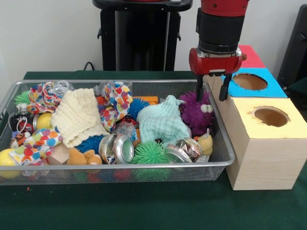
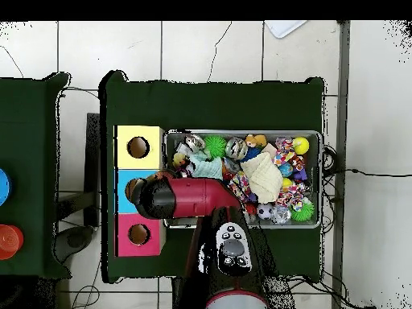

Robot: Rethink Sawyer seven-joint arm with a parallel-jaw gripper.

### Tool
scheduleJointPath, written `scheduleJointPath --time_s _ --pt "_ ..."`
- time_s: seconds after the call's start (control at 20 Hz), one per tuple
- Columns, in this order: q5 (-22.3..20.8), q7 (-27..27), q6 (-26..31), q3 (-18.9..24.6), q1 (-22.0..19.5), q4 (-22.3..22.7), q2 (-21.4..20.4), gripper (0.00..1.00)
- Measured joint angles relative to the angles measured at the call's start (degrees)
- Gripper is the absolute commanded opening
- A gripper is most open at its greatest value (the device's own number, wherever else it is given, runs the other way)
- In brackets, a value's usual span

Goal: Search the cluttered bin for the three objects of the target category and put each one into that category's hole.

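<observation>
My gripper (image 1: 211,88) hangs over the bin's (image 1: 229,152) right end — fingers parted, holding nothing. The purple hedgehog (image 1: 196,115) sits just beside it.

Arm (image 1: 221,24) was red with black cylindrical band; red wrist block carried gripper (image 1: 211,88) with two thin black fingers (image 1: 199,90).

even, soft indoor light, faint shadows under the bin (image 1: 230,155), slight glare on metal tins (image 1: 123,148)

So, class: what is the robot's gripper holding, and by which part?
Nothing: the gripper hangs open and empty by the blue-surround hole, at the bin's right end.
</observation>
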Motion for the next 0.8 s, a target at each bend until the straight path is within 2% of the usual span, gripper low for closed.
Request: scheduleJointPath --time_s 0.45,0.8 --pt "-0.19 0.0 -0.32 0.07 -0.01 -3.93 3.84 1.0" --pt "-1.92 0.0 -1.09 0.17 -0.04 -7.11 6.81 1.0"
